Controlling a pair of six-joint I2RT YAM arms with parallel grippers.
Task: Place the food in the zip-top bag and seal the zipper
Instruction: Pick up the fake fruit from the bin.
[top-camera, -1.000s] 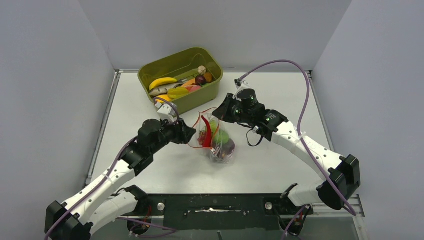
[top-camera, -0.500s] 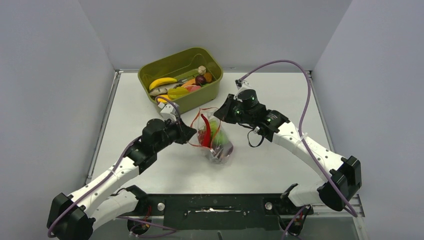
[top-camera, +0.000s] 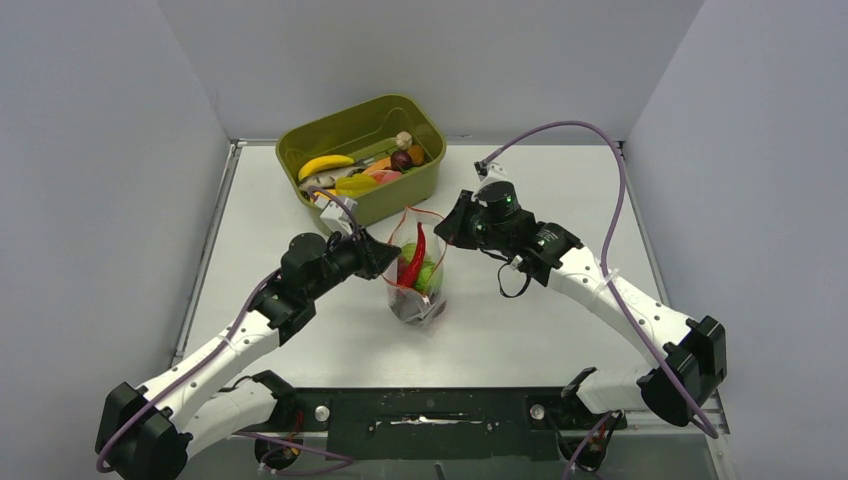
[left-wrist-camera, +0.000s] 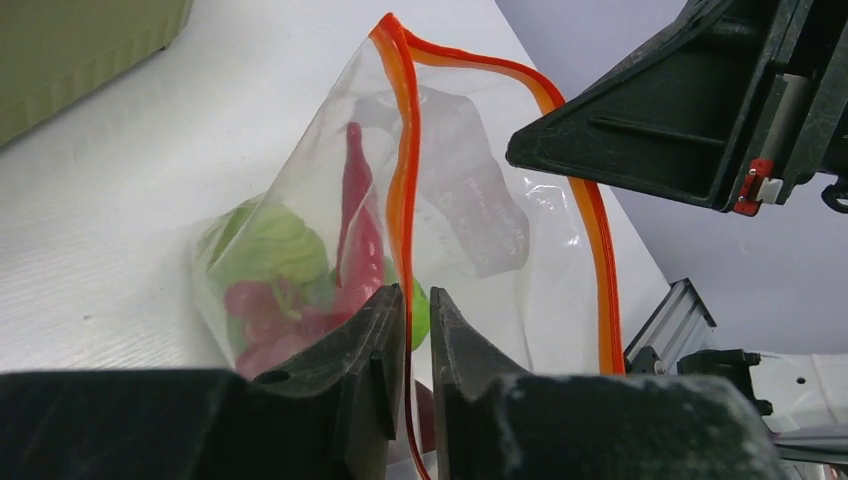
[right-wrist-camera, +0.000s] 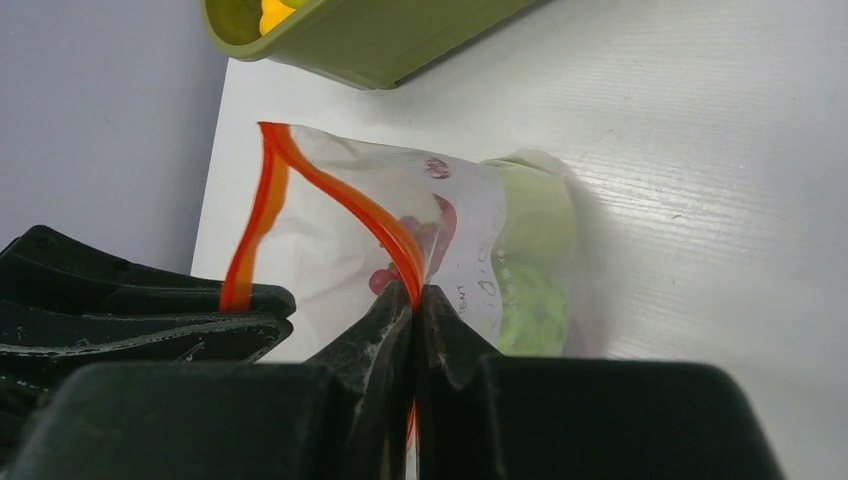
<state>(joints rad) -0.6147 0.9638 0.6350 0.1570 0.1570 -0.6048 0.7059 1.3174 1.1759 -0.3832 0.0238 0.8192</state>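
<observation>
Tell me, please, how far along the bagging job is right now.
Done: a red chili and green food sit inside the zip-top bag. In hand: only the right gripper pinches the zipper, whose mouth gapes open. Left: pressing the zipper shut; more food, including a banana, lies in the green tub.

**Bag upright, zipper open, food inside**

The clear zip-top bag (top-camera: 420, 298) stands upright at mid-table, its red-orange zipper (left-wrist-camera: 403, 130) parted into a loop on top. Inside sit a red chili (top-camera: 415, 255), a green vegetable (left-wrist-camera: 270, 240) and a reddish-purple piece (left-wrist-camera: 255, 302). A banana (top-camera: 325, 163) and other toy food (top-camera: 375, 172) lie in the green tub at the back.
</observation>
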